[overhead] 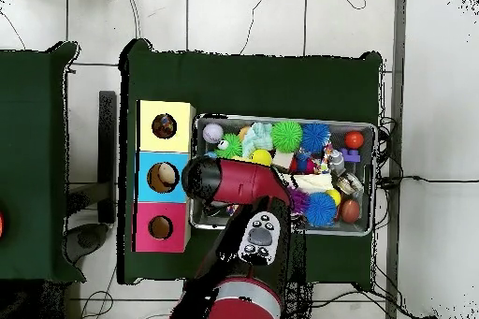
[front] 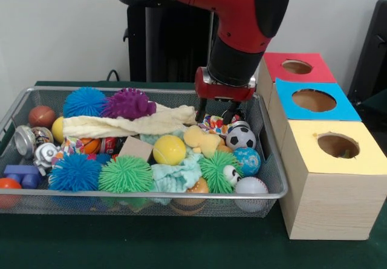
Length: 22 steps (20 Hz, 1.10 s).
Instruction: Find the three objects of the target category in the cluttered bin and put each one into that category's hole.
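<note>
On the green table, in the middle of the frame, gripper with fingers apart over a dotted cloth in the bin: best to go straight down, pinch only that cloth, then carry to the yellow box's hole at right.

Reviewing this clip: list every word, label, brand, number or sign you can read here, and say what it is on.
No text can be read in either view.
The red can-like item in the bin has markings, too blurred to read.
The yellow-topped box, blue-topped box and red-topped box carry no labels, only round holes.
The arm shows no readable marking; its gripper is down in the bin.
</note>
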Available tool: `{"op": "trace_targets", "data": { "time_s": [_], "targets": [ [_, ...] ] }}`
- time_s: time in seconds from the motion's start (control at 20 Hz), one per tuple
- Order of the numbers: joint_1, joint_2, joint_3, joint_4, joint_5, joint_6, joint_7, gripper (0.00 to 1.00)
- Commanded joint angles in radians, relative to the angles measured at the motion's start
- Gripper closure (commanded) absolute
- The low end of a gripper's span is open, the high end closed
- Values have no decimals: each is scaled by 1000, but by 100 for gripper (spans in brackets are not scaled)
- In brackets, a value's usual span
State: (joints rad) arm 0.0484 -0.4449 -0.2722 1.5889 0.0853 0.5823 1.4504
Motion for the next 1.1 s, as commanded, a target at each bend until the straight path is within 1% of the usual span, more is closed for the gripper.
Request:
{"op": "trace_targets", "data": {
  "time_s": [0.05, 0.1, 0.15, 0.4, 0.65, 0.75, 0.9, 1.05, 1.1],
  "targets": [
    [-34, 26, 139, 51, 47, 13, 173, 0],
    [-44, 38, 143, 59, 55, 39, 173, 0],
    [-51, 41, 148, 66, 56, 41, 170, 0],
    [-88, 72, 154, 98, 27, -4, 151, 0],
    [-106, 112, 131, 91, -5, -17, 150, 0],
    [-102, 125, 110, 80, -16, -3, 155, 0],
    [-110, 169, 101, 52, -20, 22, 153, 0],
    [-126, 210, 111, 27, -16, 37, 142, 0],
    [-131, 236, 119, 5, -11, 38, 139, 0]
  ]
}}
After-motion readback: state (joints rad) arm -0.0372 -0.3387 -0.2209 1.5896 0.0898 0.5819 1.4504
